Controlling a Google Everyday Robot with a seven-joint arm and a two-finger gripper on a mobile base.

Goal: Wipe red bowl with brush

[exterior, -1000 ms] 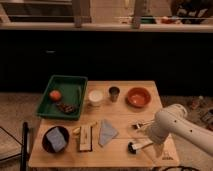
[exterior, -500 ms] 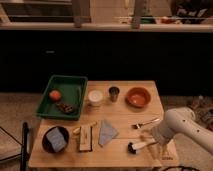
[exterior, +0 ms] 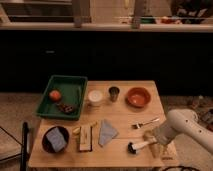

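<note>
Risk: brush [exterior: 138, 146] lies flat well in front of red bowl [exterior: 138, 96], by table [exterior: 122, 117] front edge. Off-centre grasp on its handle could pivot it or push it over the edge. Metal fork [exterior: 145, 123] sits between brush and red bowl, so carry path may knock it. Gripper [exterior: 152, 142] low at brush handle end. Arm [exterior: 187, 127] reaches in from right, wrist bent down. Open or closed: open.

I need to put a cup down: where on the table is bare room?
Bare wood lies between the blue cloth, the fork and the red bowl. Crowded: the front right, where the gripper is at the brush, and the left.
</note>
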